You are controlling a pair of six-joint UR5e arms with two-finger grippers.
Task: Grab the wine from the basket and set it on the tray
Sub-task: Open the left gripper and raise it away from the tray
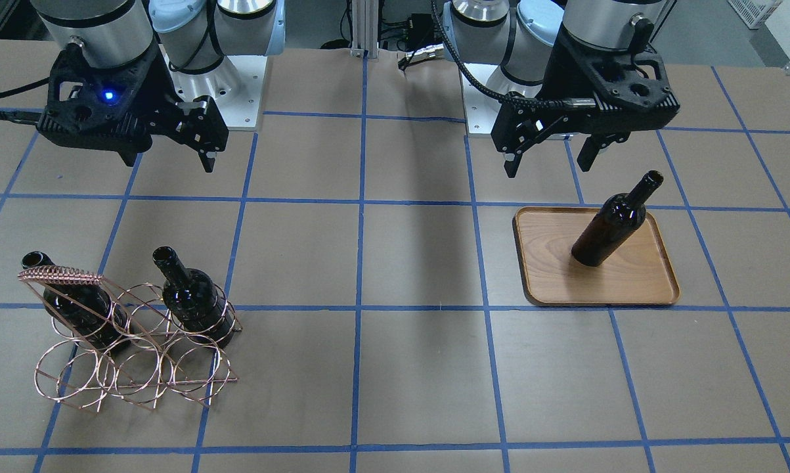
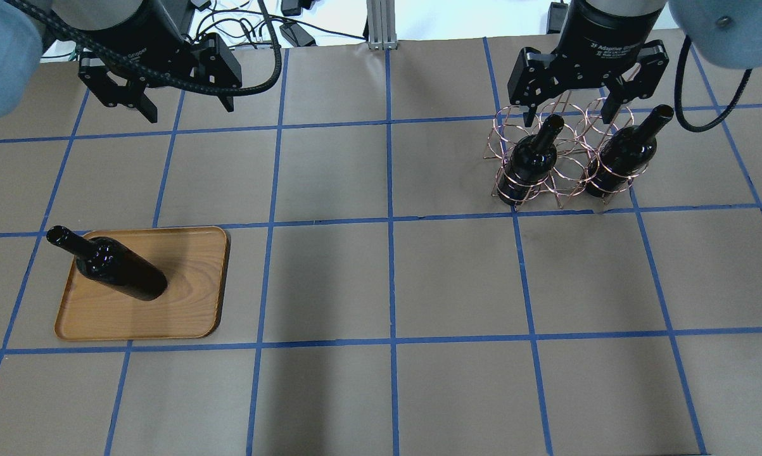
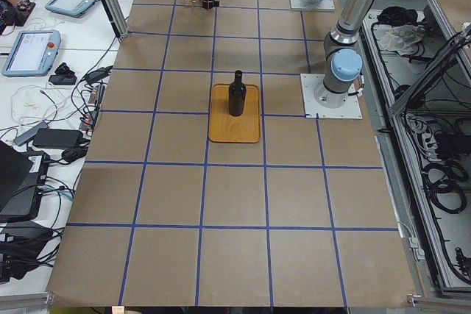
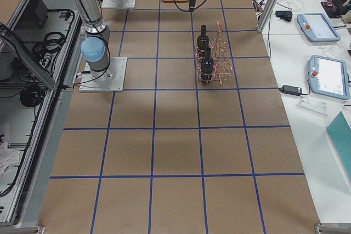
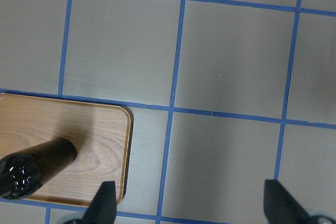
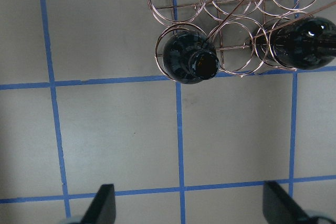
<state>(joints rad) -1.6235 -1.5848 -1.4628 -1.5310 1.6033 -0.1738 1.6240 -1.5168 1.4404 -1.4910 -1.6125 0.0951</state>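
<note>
One near-black wine bottle (image 1: 614, 223) stands upright on the wooden tray (image 1: 631, 282), also seen from overhead (image 2: 118, 269) on the tray (image 2: 184, 304). Two more bottles (image 2: 533, 158) (image 2: 621, 158) stand in the outer slots of the rose-copper wire basket (image 2: 561, 183). My left gripper (image 2: 187, 107) is open and empty, raised behind the tray; its wrist view shows the tray (image 5: 100, 129) and bottle (image 5: 37, 169) at lower left. My right gripper (image 2: 569, 114) is open and empty, raised just robot-side of the basket; its wrist view shows the bottle mouth (image 6: 189, 59).
The table is brown paper with a blue tape grid. The arm bases (image 1: 217, 92) (image 1: 493, 98) stand at the robot-side edge. Operator tablets and cables (image 3: 29, 49) lie on a side bench beyond the table.
</note>
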